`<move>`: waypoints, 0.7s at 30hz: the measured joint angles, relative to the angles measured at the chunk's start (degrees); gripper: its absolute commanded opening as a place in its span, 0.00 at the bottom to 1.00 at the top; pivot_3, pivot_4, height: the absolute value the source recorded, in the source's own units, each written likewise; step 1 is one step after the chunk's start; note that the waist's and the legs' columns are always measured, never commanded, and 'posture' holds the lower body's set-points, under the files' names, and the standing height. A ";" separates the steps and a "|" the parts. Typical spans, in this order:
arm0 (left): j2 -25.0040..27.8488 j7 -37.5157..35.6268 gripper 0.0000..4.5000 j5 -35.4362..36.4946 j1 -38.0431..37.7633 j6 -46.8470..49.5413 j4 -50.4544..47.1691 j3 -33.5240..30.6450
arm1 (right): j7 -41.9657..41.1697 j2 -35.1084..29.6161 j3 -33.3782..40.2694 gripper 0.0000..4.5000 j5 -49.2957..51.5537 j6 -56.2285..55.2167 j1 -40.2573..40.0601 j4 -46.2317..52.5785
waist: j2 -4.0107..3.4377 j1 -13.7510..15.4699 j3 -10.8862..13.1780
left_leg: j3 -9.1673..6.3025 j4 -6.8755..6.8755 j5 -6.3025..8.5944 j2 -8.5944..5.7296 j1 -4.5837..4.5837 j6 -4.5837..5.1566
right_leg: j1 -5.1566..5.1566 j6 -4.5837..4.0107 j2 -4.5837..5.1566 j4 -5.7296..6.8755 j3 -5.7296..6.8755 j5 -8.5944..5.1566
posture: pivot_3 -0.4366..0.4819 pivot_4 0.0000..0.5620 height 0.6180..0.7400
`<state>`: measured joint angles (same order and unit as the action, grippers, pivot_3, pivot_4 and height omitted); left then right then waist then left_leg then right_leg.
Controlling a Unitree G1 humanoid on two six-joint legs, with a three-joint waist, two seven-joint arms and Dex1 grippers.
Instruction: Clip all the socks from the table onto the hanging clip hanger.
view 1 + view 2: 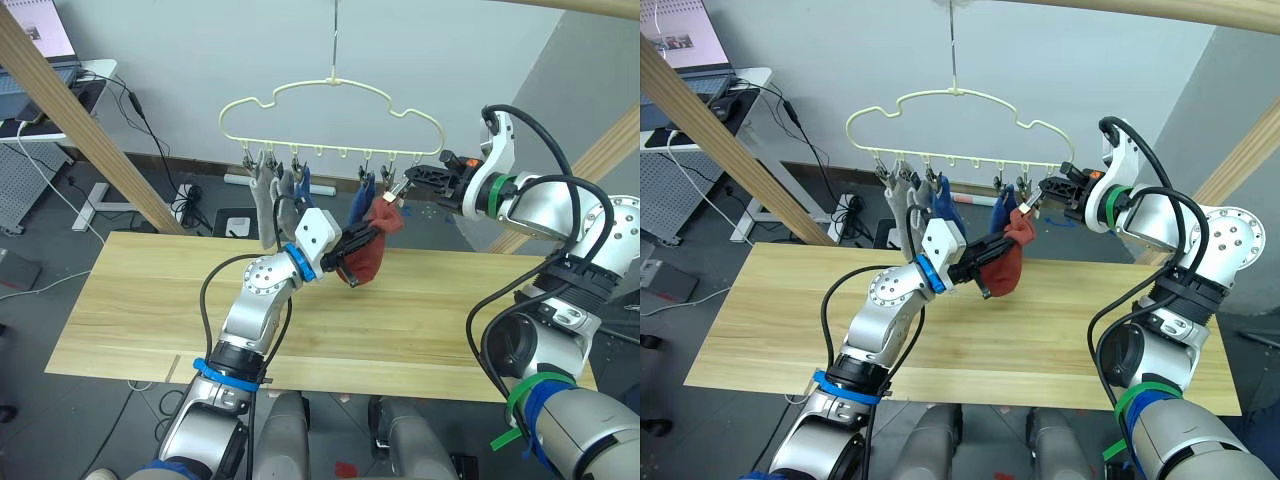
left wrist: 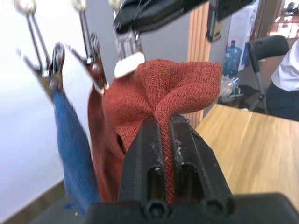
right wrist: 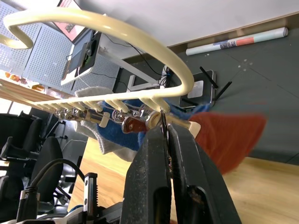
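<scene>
Left wrist view shows left hand [image 2: 164, 135] pinching rust-red sock [image 2: 177, 88]; right hand [image 3: 167, 140] squeezes a clip [image 3: 161, 119].

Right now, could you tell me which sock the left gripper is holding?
The rust-red sock in the left gripper, its cuff raised towards a clip; the grey and blue socks already hang clipped.

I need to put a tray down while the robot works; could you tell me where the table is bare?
The table is bare at both ends, left and right of the raised left gripper. It is crowded above the far edge, where both grippers meet at the rust-red sock under the clip hanger.
</scene>
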<state>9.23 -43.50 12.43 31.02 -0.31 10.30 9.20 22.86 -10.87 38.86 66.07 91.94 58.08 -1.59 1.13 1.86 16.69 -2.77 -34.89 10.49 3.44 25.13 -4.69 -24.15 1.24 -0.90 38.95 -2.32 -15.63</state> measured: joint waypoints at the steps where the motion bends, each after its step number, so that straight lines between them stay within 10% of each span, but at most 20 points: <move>1: -0.05 -0.10 0.00 -0.08 0.14 -0.22 0.15 0.12 | 0.57 0.00 0.00 0.00 0.67 0.00 0.00 -0.07 | 0.00 -0.08 0.00 | 0.00 0.00 0.00 0.00 0.00 0.00 | 0.00 0.00 0.00 0.00 0.00 0.00 | 0.58 0.47 1.00; 6: -0.56 -0.89 0.00 -0.22 0.37 -0.39 0.54 0.60 | 3.53 0.01 -0.13 0.00 3.55 -0.02 0.00 -0.64 | 0.00 -0.36 0.00 | 0.00 0.00 0.00 0.00 0.00 0.00 | 0.00 0.01 0.00 0.00 0.00 -0.01 | 0.58 0.46 1.00; 18: -0.38 -2.20 0.00 -0.22 0.19 1.65 0.07 1.94 | 3.84 -4.28 0.24 0.88 7.96 0.10 -1.25 -1.57 | 0.00 -0.63 0.00 | 0.02 0.00 0.00 0.00 0.11 0.00 | -0.11 -0.02 -0.01 0.00 -0.02 0.01 | 0.57 0.47 1.00; 21: -0.97 -2.36 0.00 0.63 0.01 4.35 -1.21 2.44 | 0.62 -8.32 0.24 0.88 14.26 -0.29 -2.33 -1.29 | 0.00 -0.63 0.00 | 0.01 0.00 0.01 0.00 0.14 0.02 | -0.11 -0.18 -0.02 -0.01 0.00 0.11 | 0.56 0.47 1.00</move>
<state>8.27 -45.87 13.06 31.03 4.04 9.09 11.64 23.47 -19.19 39.10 80.33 91.65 55.74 -2.88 1.12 1.23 16.69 -2.77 -34.89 10.50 3.44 25.27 -4.66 -24.26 1.06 -0.91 38.94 -2.32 -15.53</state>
